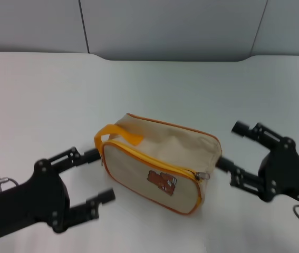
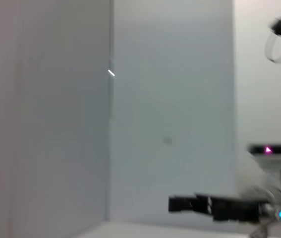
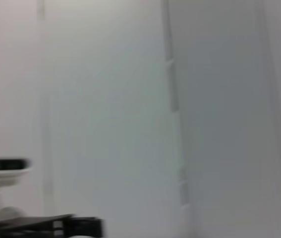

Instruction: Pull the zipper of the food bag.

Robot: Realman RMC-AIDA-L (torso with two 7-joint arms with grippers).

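Note:
The beige food bag [image 1: 160,161] with orange trim and a brown bear picture lies on the white table [image 1: 44,95] in the middle of the head view. Its orange zipper [image 1: 148,159] runs along the top of the bear panel, and the silver pull tab [image 1: 201,175] sits at the bag's right end. My left gripper [image 1: 99,176] is open, just left of the bag, with its far finger near the bag's left end. My right gripper [image 1: 232,146] is open, just right of the bag, with its near finger close to the pull tab. Neither wrist view shows the bag.
The orange strap loop [image 1: 118,134] arches over the bag's left end. Grey wall panels [image 1: 170,26] stand behind the table. Each wrist view shows wall panels and a black gripper part low in the picture [image 2: 214,206] [image 3: 56,225].

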